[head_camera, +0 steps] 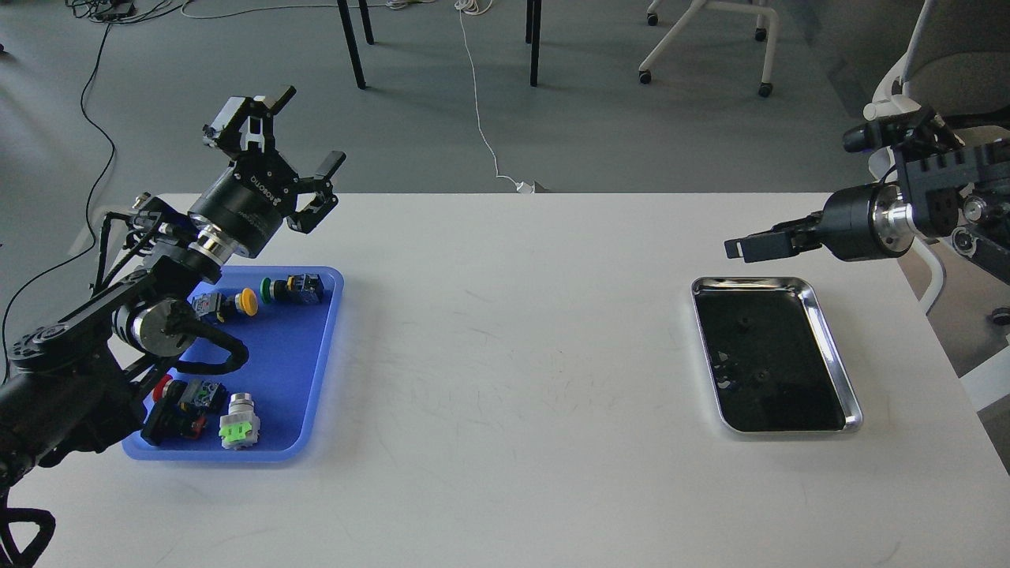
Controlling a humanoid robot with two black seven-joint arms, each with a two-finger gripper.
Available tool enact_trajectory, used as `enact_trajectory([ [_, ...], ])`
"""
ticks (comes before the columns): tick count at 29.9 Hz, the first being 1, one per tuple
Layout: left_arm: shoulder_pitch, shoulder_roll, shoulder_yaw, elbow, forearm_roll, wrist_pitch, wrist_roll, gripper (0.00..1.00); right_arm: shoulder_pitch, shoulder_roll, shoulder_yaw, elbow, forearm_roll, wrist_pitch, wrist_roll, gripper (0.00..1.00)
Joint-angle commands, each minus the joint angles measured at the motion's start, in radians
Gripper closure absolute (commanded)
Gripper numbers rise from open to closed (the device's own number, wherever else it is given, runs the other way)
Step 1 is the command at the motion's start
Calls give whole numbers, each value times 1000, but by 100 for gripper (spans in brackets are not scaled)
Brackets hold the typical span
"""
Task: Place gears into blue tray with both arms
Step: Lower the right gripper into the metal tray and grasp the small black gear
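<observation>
Two gears, tiny black rings, lie in the shiny steel tray (839, 355): one gear (742, 322) near its far end, another gear (761, 376) nearer the middle. The blue tray (309, 371) sits at the table's left and holds only push-button switches. My left gripper (306, 130) hangs open and empty above the blue tray's far edge, fingers pointing up and away. My right gripper (735, 248) reaches in from the right, slanting steeply down and to the left, just beyond the steel tray's far left corner. It shows side-on, so its fingers overlap.
Push-buttons in the blue tray: yellow-capped (246, 300), green-capped (270, 289), red-capped (162, 386), and a grey one with a bright green block (238, 430). My left forearm covers the tray's left side. White tabletop (513, 355) lies between the trays. Chairs and cables are beyond the table.
</observation>
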Motion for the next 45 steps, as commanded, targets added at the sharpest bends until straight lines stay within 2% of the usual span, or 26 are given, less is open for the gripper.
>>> enact_trajectory([
  [1,0,-17,0,0,0,0,0,0,9,69,-71,-37,-38,0,0,0],
  [8,0,-29,0,0,0,0,0,0,7,172,-230,-156,-39,0,0,4],
  [17,0,-19,-2,0,0,0,0,0,-8,192,-283,-209,-39,0,0,10],
  [21,0,-19,-2,0,0,0,0,0,-9,192,-283,-218,-39,0,0,16],
  [26,0,-22,-2,0,0,0,0,0,-36,219,-283,-261,-36,0,0,28],
  [45,0,-14,-3,0,0,0,0,0,-80,295,-271,-327,-18,0,0,29],
])
